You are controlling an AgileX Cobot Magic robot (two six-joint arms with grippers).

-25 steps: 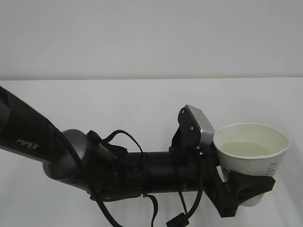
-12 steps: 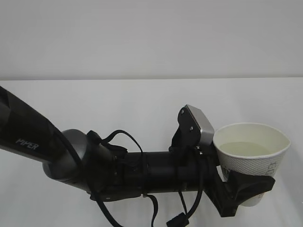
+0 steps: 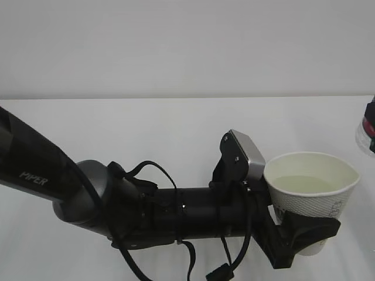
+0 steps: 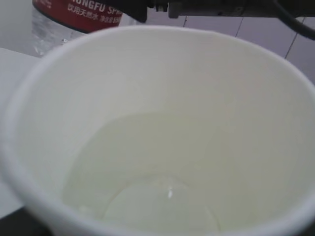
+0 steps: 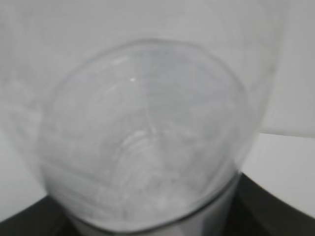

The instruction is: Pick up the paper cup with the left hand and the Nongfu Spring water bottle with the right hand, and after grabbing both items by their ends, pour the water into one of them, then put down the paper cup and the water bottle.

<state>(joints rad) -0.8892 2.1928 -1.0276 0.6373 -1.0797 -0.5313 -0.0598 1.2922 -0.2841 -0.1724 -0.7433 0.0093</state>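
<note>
Two arms: only the left arm (image 3: pixel 88 199) shows in full from the outside camera, black with "PIPER" on its side, stretching low across the front from left to right.
Cables: black loops (image 3: pixel 146 175) hang round the arm's middle joint and trail under it.
Left claw (image 3: pixel 304 231): and it's got the cup! Black fingers clamp the lower body of the paper cup, one finger (image 3: pixel 316 225) wrapped across the front of it.
Paper cup (image 3: pixel 310 187): white, upright, up off the desk at lower right, rolled rim on top, small dark print on its side near the right edge.
Water (image 3: pixel 302 184): a pale pool sits inside the cup; the left wrist camera looks straight down the cup (image 4: pixel 162 98) and shows clear water (image 4: pixel 157 196) over the bottom, well below the rim.
Grey box (image 3: pixel 249 155): tilted on the wrist, just left of the cup's rim.
Right claw: its fingers barely show, only dark shapes (image 5: pixel 266 206) at the bottom corners of its own camera, on either side of the bottle; a black bar (image 4: pixel 197 7) crosses above the cup, and the bottle is held up by it.
Water bottle (image 3: pixel 368 132): a sliver at the right edge, clear plastic with red, higher than the cup and apart from it; the red label (image 4: pixel 78 10) peeks over the cup's far rim, and the right wrist camera sees its clear, blurred body (image 5: pixel 147 142) filling the frame.
Desk (image 3: pixel 146 123): white, running back behind the arm.
Wall (image 3: pixel 187 47): plain pale grey, farthest back.
</note>
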